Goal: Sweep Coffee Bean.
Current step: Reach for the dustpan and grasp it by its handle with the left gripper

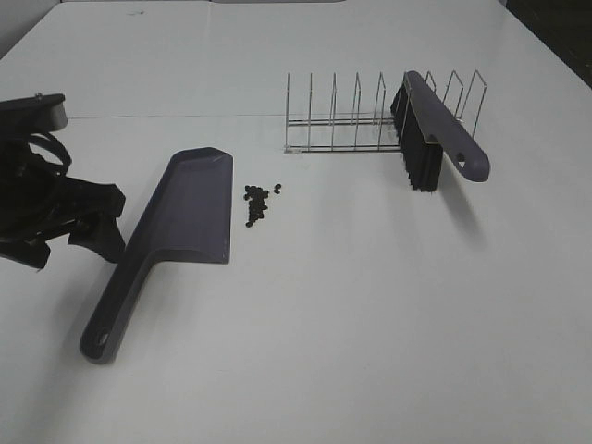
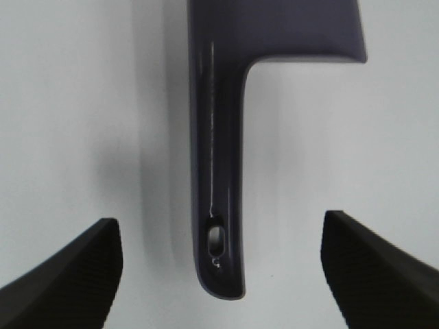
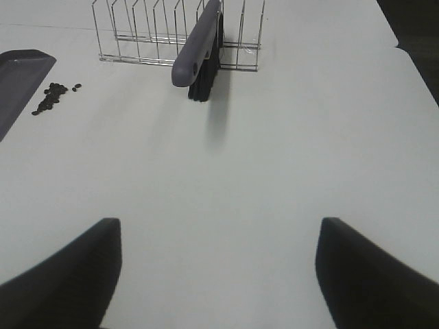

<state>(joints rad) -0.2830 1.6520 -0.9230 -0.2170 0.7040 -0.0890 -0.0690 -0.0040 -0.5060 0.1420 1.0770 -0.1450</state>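
The left wrist view showed us what the high view could not: the left gripper (image 2: 219, 221) spread wide astride the dustpan (image 2: 218, 137) handle, touching nothing. The right gripper (image 3: 218, 226) hung parted above the table (image 3: 274, 157). The coffee bean (image 1: 258, 202) cluster lay just beside the pan, stretched roughly along its edge.

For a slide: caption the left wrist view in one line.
Open left gripper lined up with the dustpan handle, its end between the jaws, untouched.
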